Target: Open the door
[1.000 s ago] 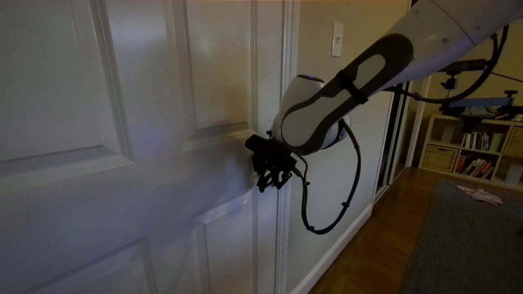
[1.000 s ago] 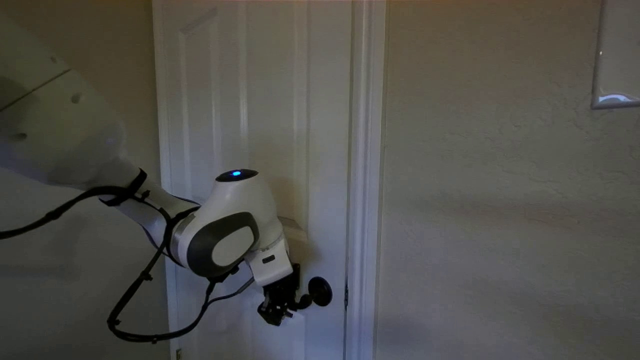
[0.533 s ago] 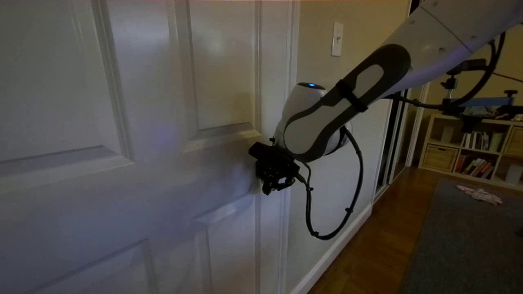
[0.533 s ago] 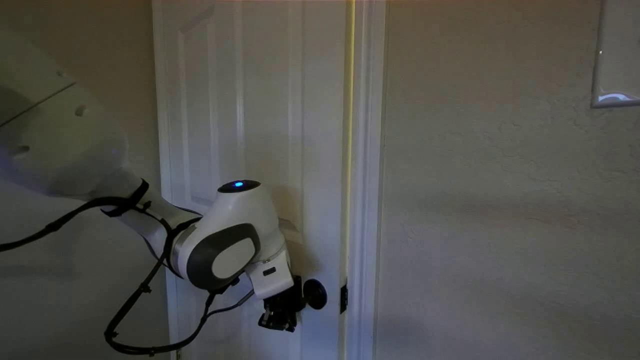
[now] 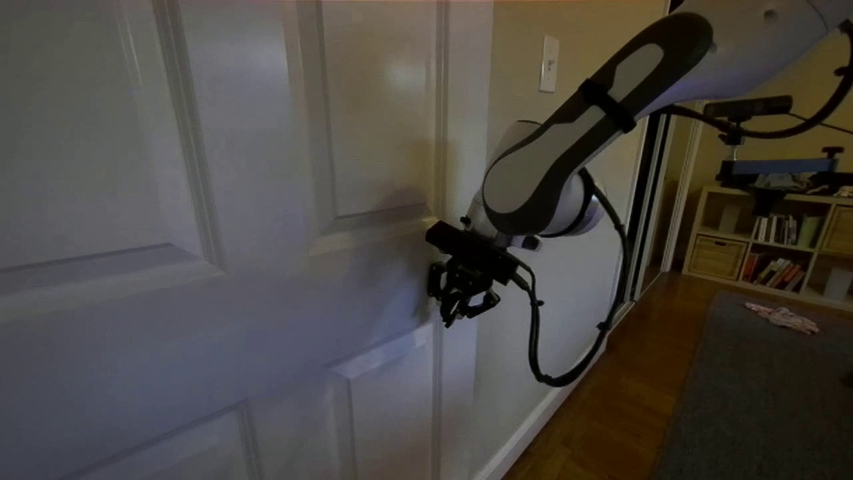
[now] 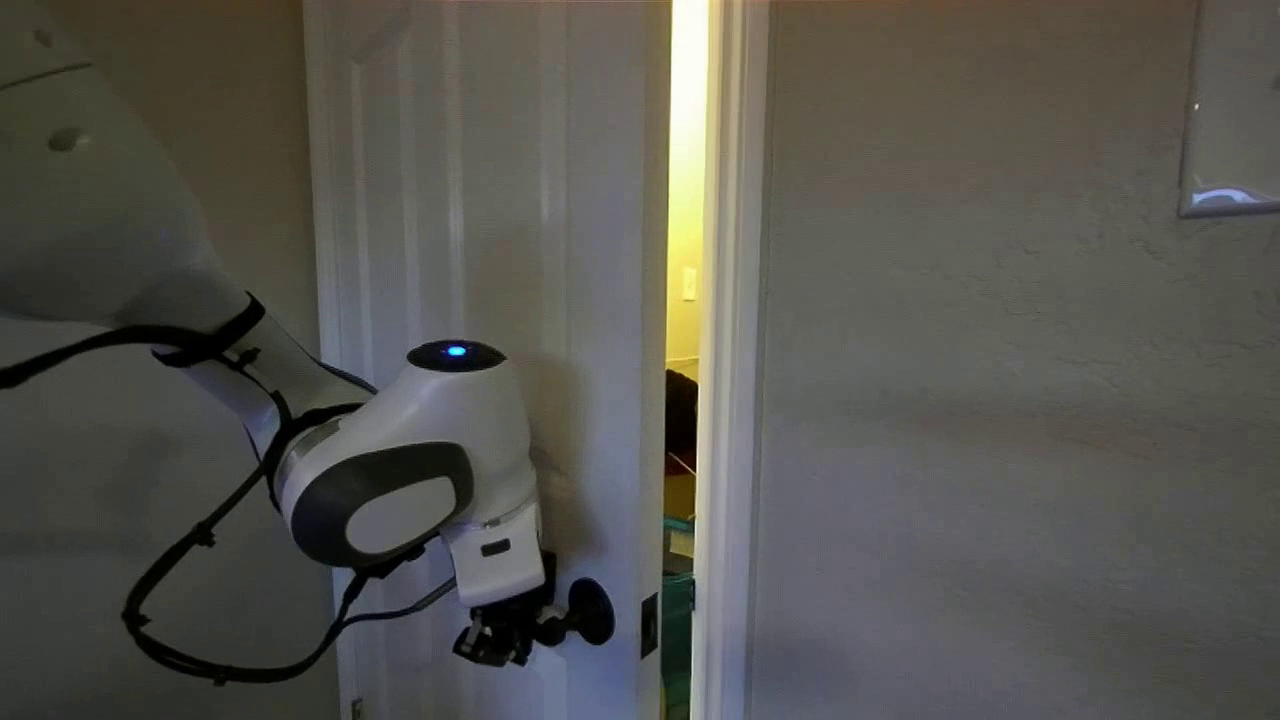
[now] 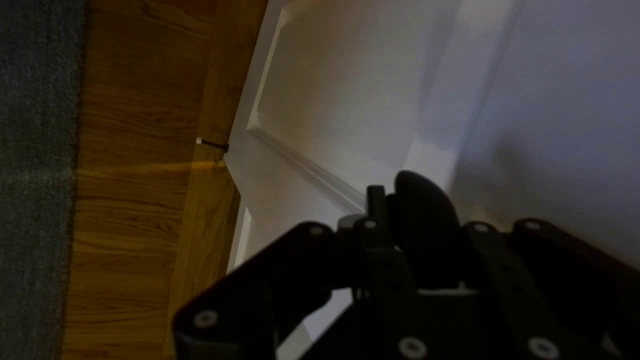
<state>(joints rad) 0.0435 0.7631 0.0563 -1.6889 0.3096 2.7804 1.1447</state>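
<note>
The white panelled door (image 5: 260,320) stands ajar. In an exterior view a bright vertical gap shows between the door's edge (image 6: 655,300) and its frame. The door's lower panels fill much of the wrist view (image 7: 350,100). The black lever handle (image 6: 590,611) sits near that edge, with its lever reaching into my gripper (image 6: 495,640). My gripper also shows close to the door in an exterior view (image 5: 463,307). In the wrist view the dark rounded handle (image 7: 425,215) lies between my fingers (image 7: 428,235), which appear closed on it. The lever's far end shows between my fingers.
The white door frame (image 6: 735,350) and wall stand beside the gap. Teal and dark things (image 6: 678,620) show through it. A light switch (image 5: 549,64) is on the wall. A cable loop (image 5: 566,383) hangs from the arm. A grey rug (image 5: 760,387) lies on the wood floor.
The door has gone from closed to ajar, and the lit gap has widened. My gripper and the handle have moved together with the door's edge, away from the frame.
</note>
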